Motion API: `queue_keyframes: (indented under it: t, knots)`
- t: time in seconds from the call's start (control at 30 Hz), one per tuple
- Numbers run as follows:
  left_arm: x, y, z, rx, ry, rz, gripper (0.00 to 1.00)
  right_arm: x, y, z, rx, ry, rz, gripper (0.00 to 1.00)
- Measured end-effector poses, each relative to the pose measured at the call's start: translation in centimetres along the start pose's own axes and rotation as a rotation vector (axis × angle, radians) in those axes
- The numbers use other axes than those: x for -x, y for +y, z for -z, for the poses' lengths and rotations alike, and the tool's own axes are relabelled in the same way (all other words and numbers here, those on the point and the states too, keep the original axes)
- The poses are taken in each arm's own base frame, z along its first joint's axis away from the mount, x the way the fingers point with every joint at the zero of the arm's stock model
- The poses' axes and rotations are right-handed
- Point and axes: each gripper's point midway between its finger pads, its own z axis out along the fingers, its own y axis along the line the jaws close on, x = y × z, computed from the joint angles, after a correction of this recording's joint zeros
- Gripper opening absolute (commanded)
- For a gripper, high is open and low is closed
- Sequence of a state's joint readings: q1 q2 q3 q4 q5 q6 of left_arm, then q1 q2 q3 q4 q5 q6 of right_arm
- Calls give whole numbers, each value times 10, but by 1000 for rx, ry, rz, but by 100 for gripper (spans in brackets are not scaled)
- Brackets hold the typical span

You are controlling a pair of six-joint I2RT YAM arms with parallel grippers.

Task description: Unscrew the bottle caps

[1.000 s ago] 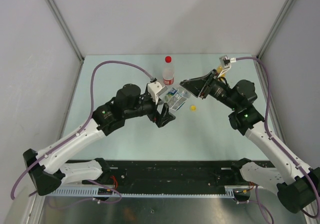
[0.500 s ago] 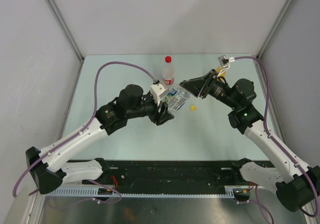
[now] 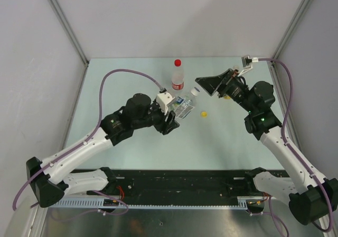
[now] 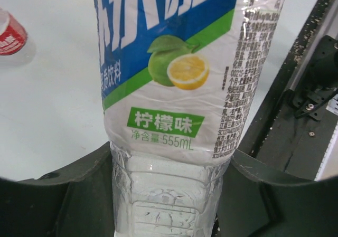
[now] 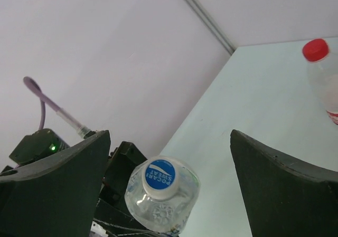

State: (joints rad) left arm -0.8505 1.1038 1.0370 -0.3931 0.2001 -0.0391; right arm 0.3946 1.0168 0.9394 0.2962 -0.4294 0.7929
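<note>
**Cap and bottle.** The white cap (image 5: 160,174), printed with a blue logo, sits on the neck of the blue-label bottle (image 4: 169,89). In the top view the bottle lies at a slant near the middle of the counter (image 3: 227,142). Its cap end points toward the right arm.

**Left gripper.** The left gripper (image 4: 168,195) is clamped on the blue-label bottle. One finger presses each side of the clear ribbed section below the label, and both touch the plastic. The label, with its lemon picture, fills most of the left wrist view.

**Right gripper.** The right gripper (image 5: 169,142) stands wide, its two fingers well apart and holding nothing. In the right wrist view the white cap lies between the fingers, low in the picture, and touches neither of them. In the top view the tip of this gripper is near the cap, on its far right side.

**Other items.**
- The red-label bottle (image 3: 178,80) stands upright on the counter behind the held bottle, apart from both grippers.
- The red cap (image 3: 178,62) is on the red-label bottle.
- The yellow cap (image 3: 203,113) lies loose on the counter, just to the right of the held bottle and on the near side of the right gripper. Nothing touches it.
</note>
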Motion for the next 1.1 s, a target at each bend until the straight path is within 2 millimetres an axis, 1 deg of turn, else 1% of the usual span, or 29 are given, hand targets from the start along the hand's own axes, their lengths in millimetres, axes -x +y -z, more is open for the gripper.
queue_keyframes:
  t: [0.17, 0.27, 0.4, 0.5, 0.6, 0.73, 0.83, 1.0, 1.1]
  knots:
    - [-1, 15, 6, 92, -7, -8, 34, 6, -14, 2, -71, -20, -25, 99]
    - [-2, 25, 7, 160, -5, -12, 33, 8, -18, 0, -102, -18, -42, 99]
    - [-6, 36, 8, 255, 11, -34, 31, 9, -21, -8, -121, 2, -54, 99]
    - [-15, 44, 5, 342, 46, -55, 30, 6, -26, -16, -142, 31, -70, 99]
    - [-27, 53, 2, 433, 96, -80, 30, -3, -35, -23, -169, 68, -91, 97]
    - [-37, 67, 5, 563, 146, -119, 29, -19, -49, -30, -211, 124, -121, 91]
    - [-40, 76, 11, 652, 160, -141, 29, -33, -58, -36, -239, 170, -143, 87]
    - [-39, 85, 18, 742, 162, -156, 29, -51, -64, -43, -253, 235, -170, 71]
    - [-38, 88, 21, 765, 159, -159, 29, -62, -65, -46, -248, 276, -192, 69]
